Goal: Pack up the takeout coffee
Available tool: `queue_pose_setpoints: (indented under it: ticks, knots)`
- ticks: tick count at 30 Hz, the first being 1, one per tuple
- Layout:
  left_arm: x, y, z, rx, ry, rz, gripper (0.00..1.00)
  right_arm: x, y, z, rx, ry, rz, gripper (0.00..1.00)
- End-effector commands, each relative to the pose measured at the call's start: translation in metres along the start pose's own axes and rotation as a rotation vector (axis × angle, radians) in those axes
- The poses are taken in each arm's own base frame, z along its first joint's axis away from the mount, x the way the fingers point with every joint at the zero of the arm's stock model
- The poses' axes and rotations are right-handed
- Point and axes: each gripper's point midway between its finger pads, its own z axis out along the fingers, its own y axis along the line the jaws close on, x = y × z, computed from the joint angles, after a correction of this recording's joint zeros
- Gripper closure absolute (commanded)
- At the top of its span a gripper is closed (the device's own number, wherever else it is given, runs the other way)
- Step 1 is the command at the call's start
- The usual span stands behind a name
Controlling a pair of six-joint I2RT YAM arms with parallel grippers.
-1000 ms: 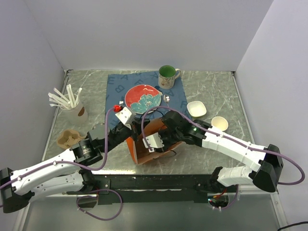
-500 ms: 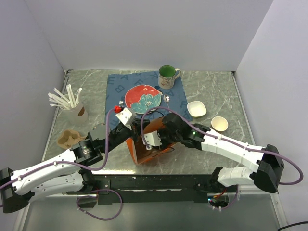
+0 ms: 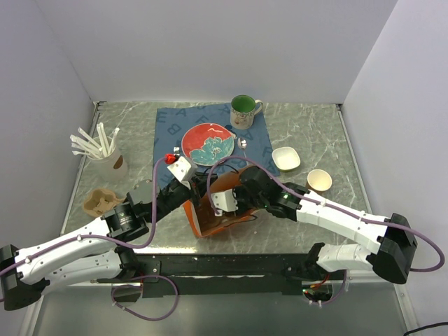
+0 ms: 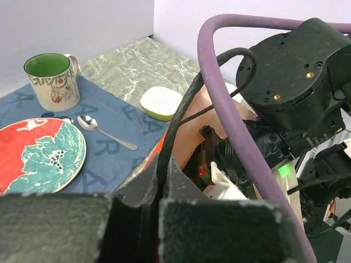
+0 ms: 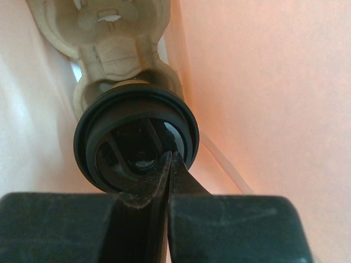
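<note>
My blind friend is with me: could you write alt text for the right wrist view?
A black-lidded coffee sits in a tan pulp carrier inside a pale orange bag. The shut right end effector has its tips at the lid's near rim.

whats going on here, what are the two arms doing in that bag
Both arms are working at the orange paper bag near the table's front edge. The left gripper is shut at the bag's rim, apparently pinching it to steady the bag. The right gripper is down inside, fingers shut, tips at the rim of the black lid on the takeout coffee. The cup sits in a pulp cup carrier inside the bag. Whether the right gripper actually pinches the lid is unclear.
</note>
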Motion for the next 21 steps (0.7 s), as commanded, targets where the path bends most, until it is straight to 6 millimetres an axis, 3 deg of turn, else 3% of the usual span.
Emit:
queue_pose_setpoints:
  ticks: [1,13,21]
  knots:
    - [-0.021,0.000,-0.001,-0.004,-0.063,-0.024,0.99,0.013,0.007,0.000,-0.016,0.042,0.031,1.00]
    - [-0.021,-0.001,0.001,-0.001,-0.061,-0.025,0.99,0.003,-0.001,-0.001,-0.002,0.010,0.052,1.00]
    - [-0.013,0.003,0.002,-0.026,-0.040,-0.025,0.99,-0.028,-0.021,-0.020,0.029,-0.101,0.051,1.00]
